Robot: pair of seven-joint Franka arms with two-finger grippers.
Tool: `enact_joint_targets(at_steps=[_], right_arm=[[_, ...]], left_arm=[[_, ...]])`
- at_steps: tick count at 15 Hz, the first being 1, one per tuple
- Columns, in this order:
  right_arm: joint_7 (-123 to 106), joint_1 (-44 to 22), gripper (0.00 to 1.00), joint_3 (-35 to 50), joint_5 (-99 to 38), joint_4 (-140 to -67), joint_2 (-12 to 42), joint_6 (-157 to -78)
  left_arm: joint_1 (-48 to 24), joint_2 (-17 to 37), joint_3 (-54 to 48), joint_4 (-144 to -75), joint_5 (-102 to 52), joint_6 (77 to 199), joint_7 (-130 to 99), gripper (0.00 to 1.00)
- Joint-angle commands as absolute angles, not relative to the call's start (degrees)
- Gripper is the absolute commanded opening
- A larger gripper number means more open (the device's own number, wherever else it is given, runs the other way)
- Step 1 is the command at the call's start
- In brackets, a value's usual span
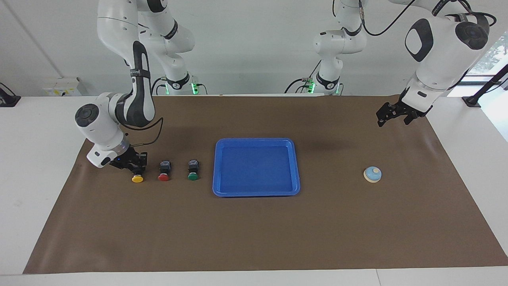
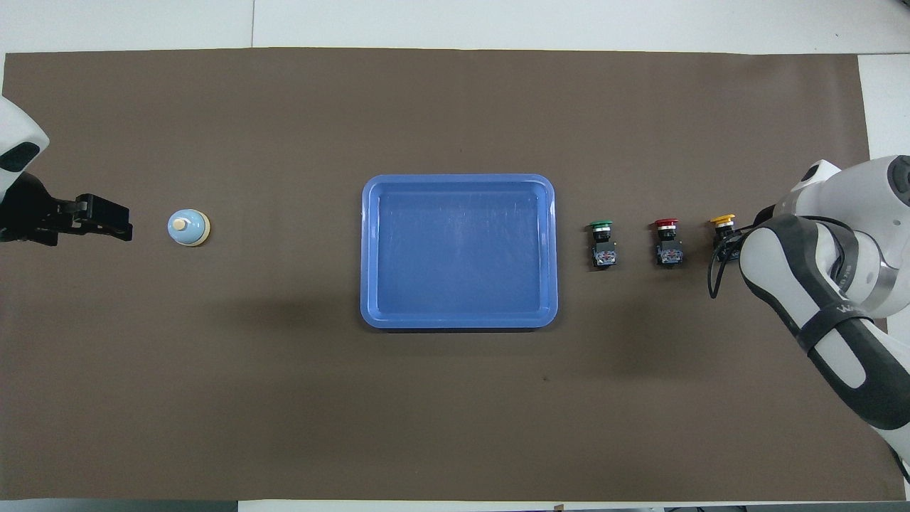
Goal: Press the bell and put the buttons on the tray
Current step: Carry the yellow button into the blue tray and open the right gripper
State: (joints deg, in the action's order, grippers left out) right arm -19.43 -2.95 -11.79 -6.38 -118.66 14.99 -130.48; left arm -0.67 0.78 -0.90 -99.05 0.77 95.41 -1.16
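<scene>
Three buttons lie in a row on the brown mat, toward the right arm's end. My right gripper (image 1: 136,167) (image 2: 726,242) is down at the table, shut on the black body of the yellow button (image 1: 137,179) (image 2: 723,221). Beside it are the red button (image 1: 164,171) (image 2: 667,242) and the green button (image 1: 193,170) (image 2: 601,242). The blue tray (image 1: 256,141) (image 2: 458,179) sits mid-table with nothing in it. The bell (image 1: 372,174) (image 2: 188,227) stands toward the left arm's end. My left gripper (image 1: 391,115) (image 2: 106,217) waits open in the air beside the bell.
The brown mat (image 1: 254,230) covers most of the white table. Both arm bases stand at the robots' edge. The right arm's forearm (image 2: 839,320) hangs over the mat's edge next to the yellow button.
</scene>
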Motion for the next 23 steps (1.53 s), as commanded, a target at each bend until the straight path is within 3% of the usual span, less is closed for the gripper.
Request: enact_joint_targets(at_steps=[1,4,8,14,23], right_arm=[[-16.45,-4.21,0.00,-11.34,-7.12,-113.32,14.41,-123.44],[-2.60,-10.96,0.00,-11.25,-7.12,-105.14,14.15,-111.65],[15.60,-23.25,0.00,-10.90,-7.29,-99.15,14.33,-104.86],[31.10,-37.78,0.00,-10.90,-8.70,-99.49,17.31,-110.91],[31.38,-38.24,0.00,-10.90,-8.70,-106.52,18.46,-120.49]], left_arm=[[-0.44,0.79,-0.79,-98.35,0.00,94.48,-0.62,1.00],[-0.44,0.79,-0.79,-98.35,0.00,94.48,-0.62,1.00],[-0.44,0.79,-0.79,-98.35,0.00,94.48,-0.62,1.00],[-0.44,0.79,-0.79,-98.35,0.00,94.48,-0.62,1.00],[-1.67,-1.31,-1.23,-97.21,0.62,93.60,-0.62,1.00]])
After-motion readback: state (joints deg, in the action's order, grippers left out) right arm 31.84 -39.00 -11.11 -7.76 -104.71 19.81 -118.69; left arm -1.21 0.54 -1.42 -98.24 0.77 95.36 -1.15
